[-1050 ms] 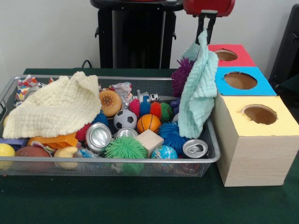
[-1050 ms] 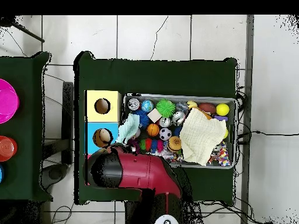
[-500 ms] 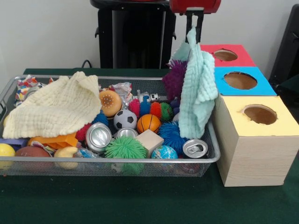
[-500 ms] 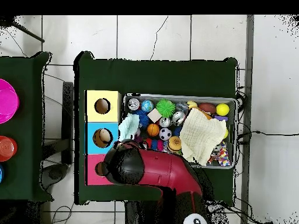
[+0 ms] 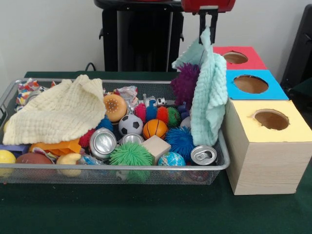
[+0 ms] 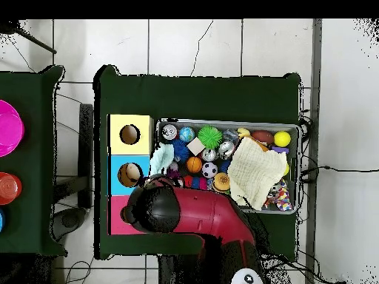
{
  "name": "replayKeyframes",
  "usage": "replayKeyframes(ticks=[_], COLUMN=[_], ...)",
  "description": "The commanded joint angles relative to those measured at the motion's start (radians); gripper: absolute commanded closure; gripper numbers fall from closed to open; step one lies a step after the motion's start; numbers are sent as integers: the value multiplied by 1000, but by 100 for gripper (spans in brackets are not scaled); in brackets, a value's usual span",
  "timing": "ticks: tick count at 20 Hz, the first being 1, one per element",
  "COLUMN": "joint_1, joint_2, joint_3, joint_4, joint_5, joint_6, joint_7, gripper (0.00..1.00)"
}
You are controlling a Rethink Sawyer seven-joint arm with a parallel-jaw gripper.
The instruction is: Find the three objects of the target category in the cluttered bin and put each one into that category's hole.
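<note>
While lifted above the wire bin (image 5: 222, 163), a mint cloth (image 5: 208, 92) is pinched in the closed claw (image 5: 206, 29), hanging beside the purple ball (image 5: 185, 83).

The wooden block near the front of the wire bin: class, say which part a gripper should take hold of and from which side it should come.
Judging by the front view, grip the wooden block across its raised top corner, coming from straight above. It lies tilted, wedged between the green spiky ball and the blue spiky ball, so its sides look hard to reach.
</note>
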Motion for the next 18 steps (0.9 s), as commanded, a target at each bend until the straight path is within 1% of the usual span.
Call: replayKeyframes(ticks=[1,6,9,11,12,14,15,18], joint_1=[-43,-51,-77,-84,-88,-98,-98,-113], joint_2=[-19,-23,-17,-14,-14,-15,-10,-3], joint_3=[104,107,126,127,131,142,146,168], joint_4=[46,25,26,23,20,28,16,7], joint_5=[-26,-45,-35,-27,-33,-26,-28,-27], joint_6=[11,30,30,41,46,35,38,61], joint_7=[-11,-18,-29,-17,-10,-18,-17,-35], gripper=[100,100,100,100,0,0,0,0])
